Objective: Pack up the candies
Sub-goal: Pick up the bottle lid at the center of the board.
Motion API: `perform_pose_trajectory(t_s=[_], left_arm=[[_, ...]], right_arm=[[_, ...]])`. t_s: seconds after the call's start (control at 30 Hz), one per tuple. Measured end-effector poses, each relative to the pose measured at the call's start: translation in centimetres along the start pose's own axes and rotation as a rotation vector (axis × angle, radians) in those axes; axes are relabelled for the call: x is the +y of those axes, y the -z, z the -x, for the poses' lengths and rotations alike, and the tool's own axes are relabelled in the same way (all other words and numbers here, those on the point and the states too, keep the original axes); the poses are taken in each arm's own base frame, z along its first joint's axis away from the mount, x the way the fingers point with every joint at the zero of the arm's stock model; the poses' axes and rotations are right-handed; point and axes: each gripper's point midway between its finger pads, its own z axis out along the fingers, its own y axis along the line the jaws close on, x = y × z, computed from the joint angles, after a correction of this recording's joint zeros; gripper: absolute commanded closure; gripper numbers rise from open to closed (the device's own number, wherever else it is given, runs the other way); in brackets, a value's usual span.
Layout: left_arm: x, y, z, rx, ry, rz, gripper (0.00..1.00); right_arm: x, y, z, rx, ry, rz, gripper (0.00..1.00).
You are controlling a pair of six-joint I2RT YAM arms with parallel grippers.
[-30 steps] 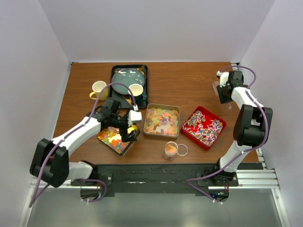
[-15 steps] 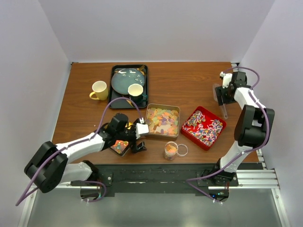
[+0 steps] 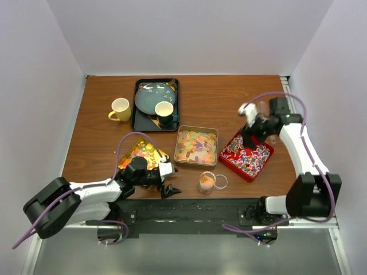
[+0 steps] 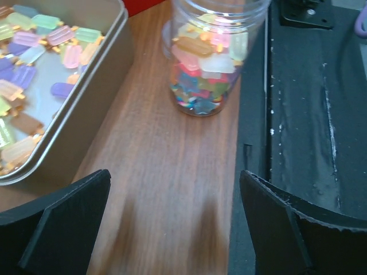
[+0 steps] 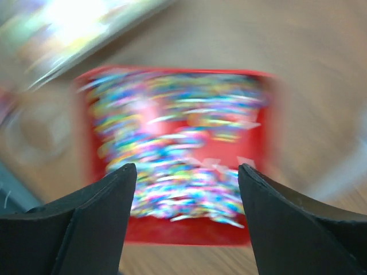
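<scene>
Over red tray (image 5: 189, 234) — right tool (image 5: 186, 167) spread.

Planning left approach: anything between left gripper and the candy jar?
Nothing: left wrist view shows bare table from the left gripper to the jar.

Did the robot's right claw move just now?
Yes. The right gripper was out by the far right edge of the table; it has swung left and toward the near edge, and is now over the red tray of striped candies.
</scene>
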Motion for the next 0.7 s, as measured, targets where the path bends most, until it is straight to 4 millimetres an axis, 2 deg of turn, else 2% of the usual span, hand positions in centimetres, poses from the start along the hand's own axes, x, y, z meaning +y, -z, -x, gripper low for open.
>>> perform_pose_trajectory(t_s=[0.1,0.17,0.23,0.4,0.47,0.7], left_arm=[[-1.0,-0.4,-0.1,-0.009,-0.028,-0.036,0.00],[-1.9,-0.8,0.0,-0.013,-0.064,-0.072,0.00],[-2.9,-1.1,0.0,-0.015,-0.088,-0.111,0.00],[-4.0,-1.4,0.0,-0.027,-0.110,-0.151,0.00],[-4.1,-1.5,0.1,-0.032,-0.114,-0.155,0.00],[-4.0,-1.7,-0.2,-0.028,-0.124,-0.155,0.00]], right_arm=[[6.4,-0.1,-0.9,0.026,0.255,0.152,0.19],[9.3,0.2,-1.9,0.031,0.404,0.220,0.17],[10.9,0.4,-2.9,0.035,0.528,0.271,0.14],[13.0,-0.9,-5.4,0.051,0.734,0.381,0.09],[13.6,-1.6,-6.1,0.059,0.787,0.425,0.01],[15.9,-5.5,-6.4,0.093,0.904,0.581,0.01]])
